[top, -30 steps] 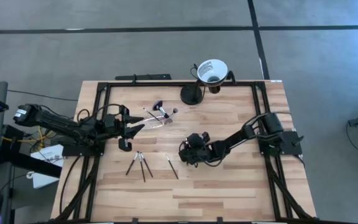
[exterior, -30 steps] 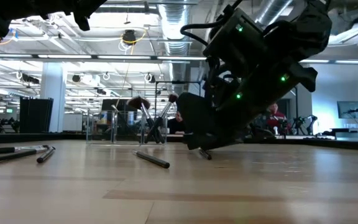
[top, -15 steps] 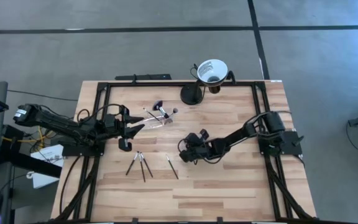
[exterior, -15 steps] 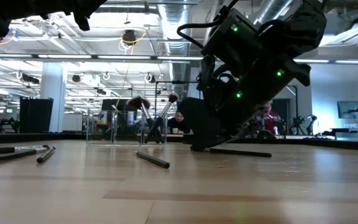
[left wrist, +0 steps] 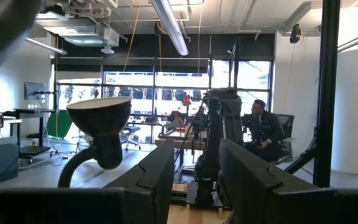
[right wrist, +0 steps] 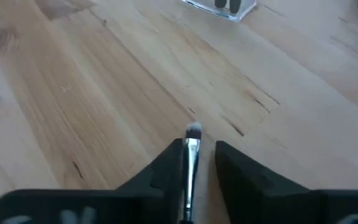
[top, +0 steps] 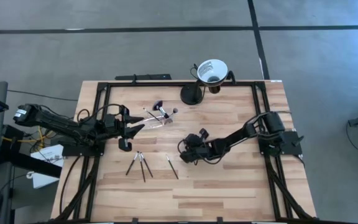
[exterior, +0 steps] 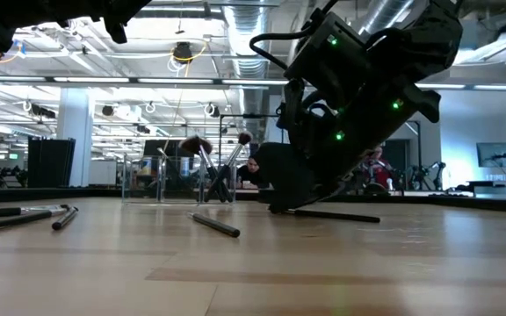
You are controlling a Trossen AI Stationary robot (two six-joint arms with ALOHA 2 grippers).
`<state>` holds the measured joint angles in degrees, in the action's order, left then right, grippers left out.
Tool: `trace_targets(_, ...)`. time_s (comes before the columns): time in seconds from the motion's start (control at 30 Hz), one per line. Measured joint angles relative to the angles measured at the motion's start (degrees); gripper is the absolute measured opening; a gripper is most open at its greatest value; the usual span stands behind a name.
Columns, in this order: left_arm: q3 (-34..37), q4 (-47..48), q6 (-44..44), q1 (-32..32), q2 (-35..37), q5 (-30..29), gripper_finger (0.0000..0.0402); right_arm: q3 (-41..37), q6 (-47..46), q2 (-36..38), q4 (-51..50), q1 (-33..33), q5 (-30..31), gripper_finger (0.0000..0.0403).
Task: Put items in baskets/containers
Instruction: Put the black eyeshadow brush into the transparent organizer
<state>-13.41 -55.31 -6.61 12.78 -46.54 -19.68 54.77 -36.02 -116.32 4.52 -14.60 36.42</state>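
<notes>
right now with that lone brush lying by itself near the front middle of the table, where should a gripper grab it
Grip the lone brush at mid-handle, coming straight down from above with the fingers across its thin shaft. It lies flat and slanted on the table, apart from the three crossed brushes, so both sides of the handle look free.

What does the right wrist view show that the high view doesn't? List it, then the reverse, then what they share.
Only the right wrist view shows a brush with a pale tip lying between the right pincer's fingers. Only the high view shows the left pincer waiting beside the clear holder, the loose brushes and the black desk lamp. Both show the wooden table and the holder.
</notes>
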Motion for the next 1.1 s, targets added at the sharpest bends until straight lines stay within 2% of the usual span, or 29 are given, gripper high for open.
trace_targets(0.17, 0.0, 0.01, 0.0, 0.0, 0.0, 0.0, 0.0127, -0.36, 5.27, 4.24, -2.12, -1.25, -3.09, 0.0136)
trace_targets(0.3, 0.0, 0.02, 0.0, 0.0, 0.0, 0.0, 0.0127, -0.19, 9.84, 10.43, -5.47, -3.22, -2.3, 0.0157)
trace_targets(0.47, 0.0, 0.02, 0.0, -0.01, 0.0, 0.0, 0.0127, -0.65, 9.18, 15.92, -13.44, -6.94, 5.27, 0.0168)
trace_targets(0.53, 0.0, 0.01, 0.0, 0.0, 0.0, 0.0, 0.0127, -3.7, 8.31, 16.57, -11.53, -9.21, 8.42, 0.0168)
trace_targets(0.63, 0.0, 0.0, 0.0, 0.0, 0.0, 0.0, 0.0127, -11.69, 4.02, 15.14, -0.96, -11.43, 10.09, 0.0165)
trace_targets(0.73, 0.0, 0.02, 0.0, 0.0, 0.0, 0.0, 0.0127, -20.03, 3.24, 11.91, 19.05, -11.66, 11.02, 0.0159)
trace_targets(0.8, 0.0, 0.08, 0.0, -0.02, -0.02, -0.01, 0.0127, -23.78, 6.15, 9.21, 34.4, -10.93, 10.32, 0.0153)
trace_targets(0.9, 0.0, 0.02, 0.0, -0.02, -0.02, 0.0, 0.0127, -26.25, 13.82, 5.23, 51.47, -9.48, 6.41, 0.0144)
trace_targets(1.0, 0.0, -0.07, 0.0, -0.02, -0.01, 0.0, 0.0127, -25.95, 18.2, 1.89, 58.69, -7.79, 2.34, 0.0135)
trace_targets(1.1, 0.0, -0.13, 0.0, 0.0, -0.02, 0.0, 0.0127, -24.81, 18.06, -0.91, 56.92, -5.91, 2.8, 0.013)
